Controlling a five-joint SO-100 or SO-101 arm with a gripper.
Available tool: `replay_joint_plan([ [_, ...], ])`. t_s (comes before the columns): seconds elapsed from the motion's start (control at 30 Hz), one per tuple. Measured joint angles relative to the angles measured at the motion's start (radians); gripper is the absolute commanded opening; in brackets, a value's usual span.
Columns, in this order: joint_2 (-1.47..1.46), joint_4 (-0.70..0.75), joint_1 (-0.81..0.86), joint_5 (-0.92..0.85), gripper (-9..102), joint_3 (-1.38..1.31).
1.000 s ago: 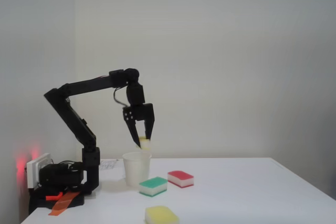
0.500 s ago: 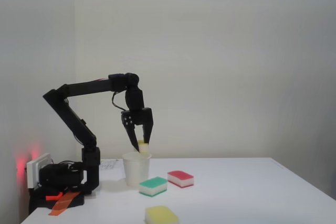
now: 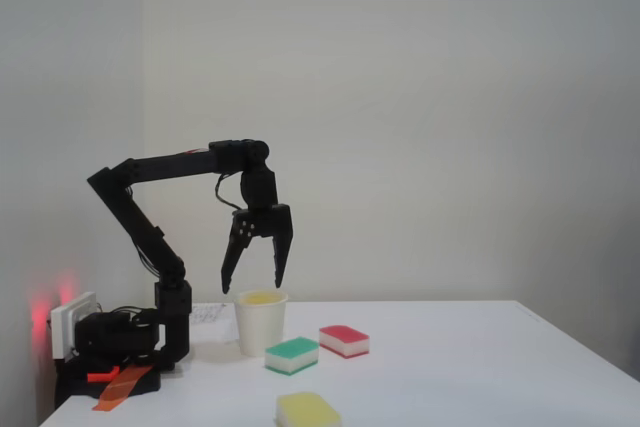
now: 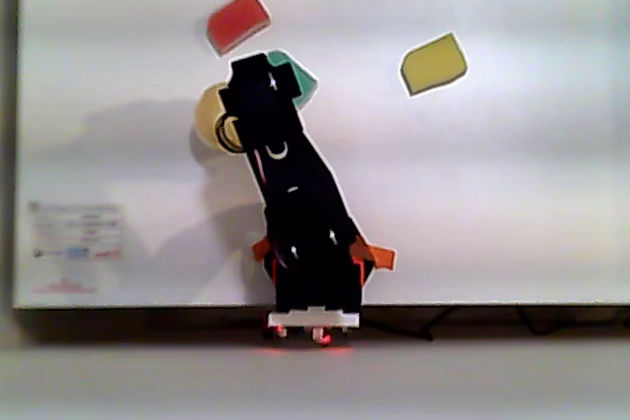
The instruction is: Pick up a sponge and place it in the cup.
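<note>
Sponge (image 3: 262, 298) now dropped into one cup (image 3: 261, 324), gripper (image 3: 253, 286) open above, three sponges outside.

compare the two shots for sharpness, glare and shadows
Fixed view: even, soft lighting, fairly sharp; a red glow on the wall at left; the open black pincer hangs over the small white cup with yellow showing at its rim. Other view: blurry and washed out, the white table glares, and the black arm throws a faint grey shadow to its left.
</note>
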Motion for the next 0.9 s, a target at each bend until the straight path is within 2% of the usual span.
replay_joint_plan([
  [0.13,-0.021,0.009,-0.02,0.009,37,-0.014],
  [0.23,-0.054,0.072,-0.021,0.011,28,-0.094],
  [0.37,-0.124,0.204,0.035,0.003,1,-0.264],
  [0.6,-0.127,0.227,0.245,-0.124,0,-0.348],
  [0.9,0.204,0.103,0.383,-0.141,0,0.032],
])
